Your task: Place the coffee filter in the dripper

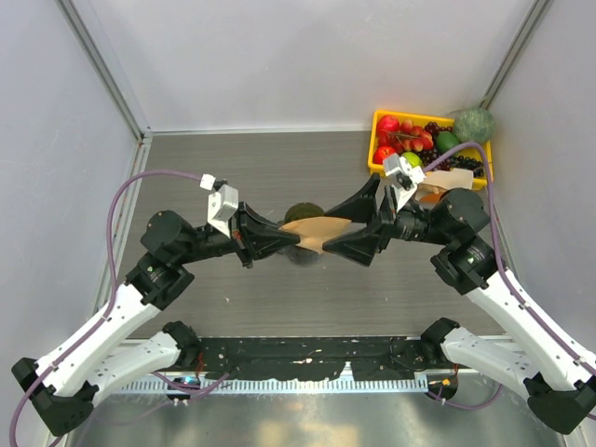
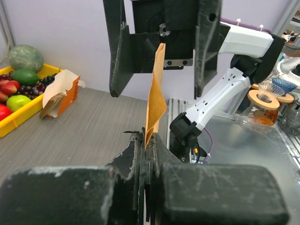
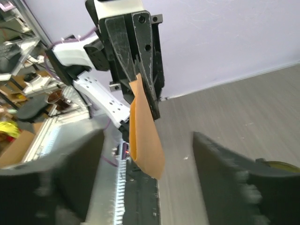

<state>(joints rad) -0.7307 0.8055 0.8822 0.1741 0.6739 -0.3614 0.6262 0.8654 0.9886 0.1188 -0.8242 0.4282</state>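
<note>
Left pincer [image 1: 282, 238] pinches the near-left edge of the coffee filter [image 1: 312, 228], which is held in the air over the dripper [image 1: 304, 212] at mid-bench [image 1: 233, 177]. Its long axis runs left-right. Right pincer [image 1: 333, 231] is spread wide around its right end. I judge the dripper lies straight below.

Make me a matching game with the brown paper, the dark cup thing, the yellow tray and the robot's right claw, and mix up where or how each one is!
Things:
1. coffee filter
2. dripper
3. yellow tray
4. right gripper

Places or states:
A. open wide
B. on the table, partly hidden under the held paper
C. pinched in the left gripper, up in the air
D. far right corner, full of fruit

Pairs: 1-C, 2-B, 3-D, 4-A
</note>
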